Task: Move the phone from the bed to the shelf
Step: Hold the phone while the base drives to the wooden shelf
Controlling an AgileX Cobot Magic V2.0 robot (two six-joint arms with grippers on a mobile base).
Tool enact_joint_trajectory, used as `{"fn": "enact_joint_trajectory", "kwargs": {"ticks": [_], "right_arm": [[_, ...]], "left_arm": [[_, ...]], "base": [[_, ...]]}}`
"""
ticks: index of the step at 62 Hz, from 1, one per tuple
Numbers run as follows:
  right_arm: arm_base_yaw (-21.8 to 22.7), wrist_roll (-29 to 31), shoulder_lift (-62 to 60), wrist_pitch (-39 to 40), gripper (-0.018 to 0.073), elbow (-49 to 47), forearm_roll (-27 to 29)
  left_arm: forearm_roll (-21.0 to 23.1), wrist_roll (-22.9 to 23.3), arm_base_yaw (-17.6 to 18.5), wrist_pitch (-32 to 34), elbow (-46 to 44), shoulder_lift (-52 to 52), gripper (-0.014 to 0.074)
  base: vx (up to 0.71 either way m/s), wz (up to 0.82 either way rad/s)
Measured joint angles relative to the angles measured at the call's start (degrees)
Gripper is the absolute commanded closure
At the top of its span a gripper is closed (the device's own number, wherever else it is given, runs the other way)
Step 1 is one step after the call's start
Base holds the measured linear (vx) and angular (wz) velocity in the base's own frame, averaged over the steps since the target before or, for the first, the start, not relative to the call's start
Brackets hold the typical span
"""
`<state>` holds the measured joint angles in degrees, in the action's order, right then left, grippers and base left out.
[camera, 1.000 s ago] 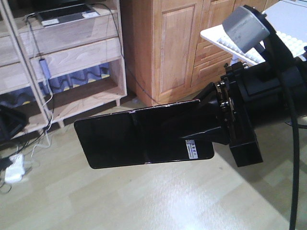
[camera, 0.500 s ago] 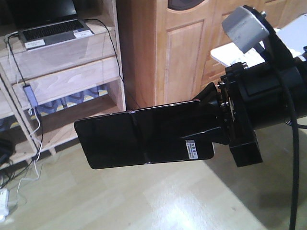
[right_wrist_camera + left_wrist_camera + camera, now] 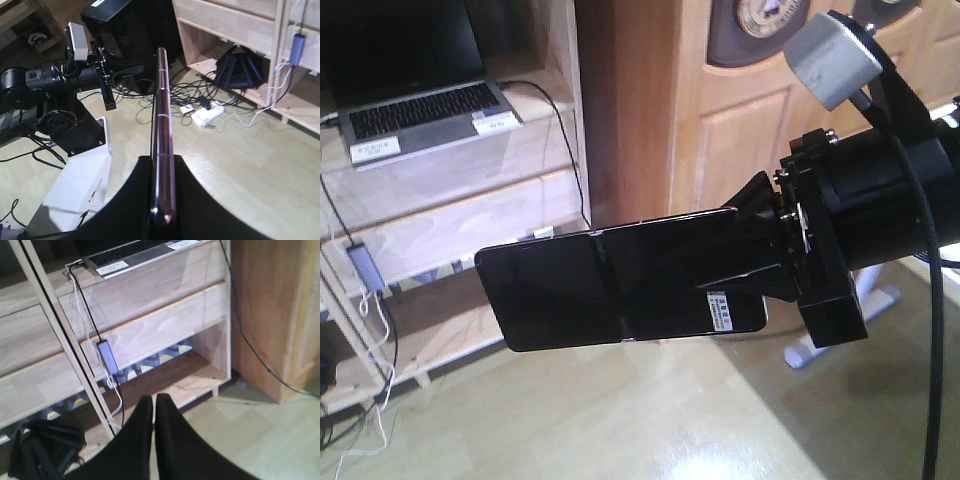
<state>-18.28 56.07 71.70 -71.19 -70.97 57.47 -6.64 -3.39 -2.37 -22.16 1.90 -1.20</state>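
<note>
1. Phone (image 3: 620,285): it is in the air, clamped at its sticker end by the right end effector (image 3: 740,245). Its long body sticks out sideways above the floor, near the shelf (image 3: 480,215) but not over any board.
2. The right wrist view shows it edge-on between the two fingers, thin and straight. I judge it stiff, light and fragile.
3. The faces are glossy, so I expect them to be slippery. With the grip so far toward one end, the free end can lever against the pads and a jolt could twist it.
4. A hold nearer the middle crease would balance better. As it stands, I would keep the squeeze firm and move slowly.
5. The left end effector (image 3: 153,405) is clenched on nothing, pointing at the lower shelf boards.
6. A laptop (image 3: 420,105) takes up one upper board, so I would pick a bare board and lay the phone flat, not drop it.
</note>
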Motion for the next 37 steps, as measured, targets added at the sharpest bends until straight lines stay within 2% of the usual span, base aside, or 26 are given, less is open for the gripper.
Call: {"fn": "enact_joint_trajectory", "kwargs": {"ticks": [21, 37], "right_arm": [[0.0, 0.0, 0.0, 0.0, 0.0561, 0.0, 0.0], [0.0, 0.0, 0.0, 0.0, 0.0561, 0.0, 0.0]], "left_arm": [[0.0, 0.0, 0.0, 0.0, 0.0, 0.0, 0.0595], [0.0, 0.0, 0.0, 0.0, 0.0, 0.0, 0.0595]], "base": [[0.45, 0.2], [0.4, 0.34]]}}
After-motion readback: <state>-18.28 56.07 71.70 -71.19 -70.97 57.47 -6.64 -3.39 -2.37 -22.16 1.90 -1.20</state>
